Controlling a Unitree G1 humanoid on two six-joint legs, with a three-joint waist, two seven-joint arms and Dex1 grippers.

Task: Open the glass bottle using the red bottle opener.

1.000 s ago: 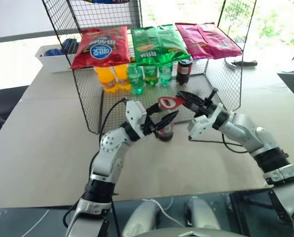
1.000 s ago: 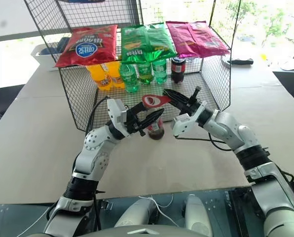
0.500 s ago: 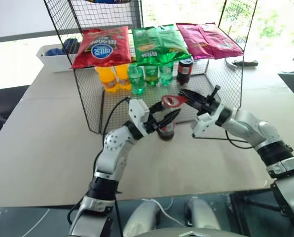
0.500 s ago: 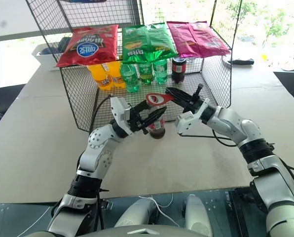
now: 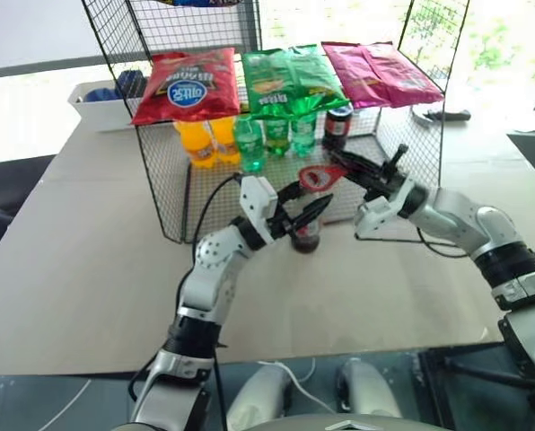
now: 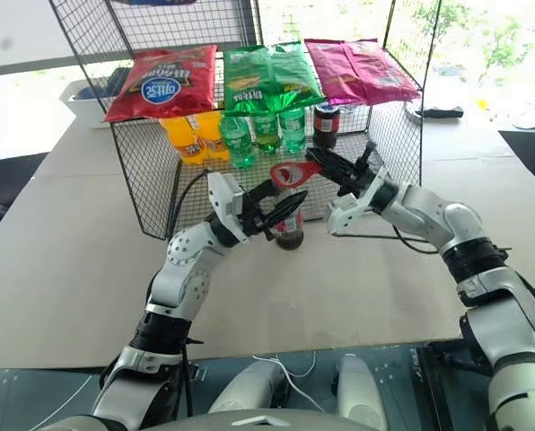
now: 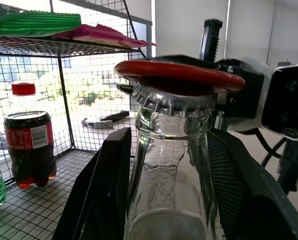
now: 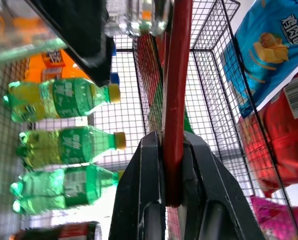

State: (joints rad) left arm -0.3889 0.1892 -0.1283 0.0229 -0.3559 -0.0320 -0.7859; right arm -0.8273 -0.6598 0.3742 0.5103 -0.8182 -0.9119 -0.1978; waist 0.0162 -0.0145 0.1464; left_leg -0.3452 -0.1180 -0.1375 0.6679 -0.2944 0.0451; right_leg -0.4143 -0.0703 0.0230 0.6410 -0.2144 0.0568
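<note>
The glass bottle (image 5: pixel 306 237) stands upright on the table just in front of the wire rack, with dark cola low in it. My left gripper (image 5: pixel 307 205) is shut on it, one black finger (image 7: pixel 105 190) on each side of the clear neck (image 7: pixel 171 170). A silver crown cap (image 7: pixel 173 102) tops the bottle. The red bottle opener (image 5: pixel 320 177) lies flat across the cap, its ring head (image 7: pixel 181 75) resting on top. My right gripper (image 8: pixel 173 141), reaching in from the right, is shut on the opener's handle (image 8: pixel 176 100).
The wire rack (image 5: pixel 164 193) behind holds orange bottles (image 5: pixel 206 142), green bottles (image 5: pixel 275 136) and a red-capped cola bottle (image 5: pixel 336 126). Crisp bags (image 5: pixel 290 81) lie on its top shelf. A white bin (image 5: pixel 97 103) stands back left. A dark tool (image 5: pixel 442 114) lies back right.
My right gripper has moved a little up and away with the opener and rolled slightly, the head staying over the bottle top. The left gripper keeps its hold.
</note>
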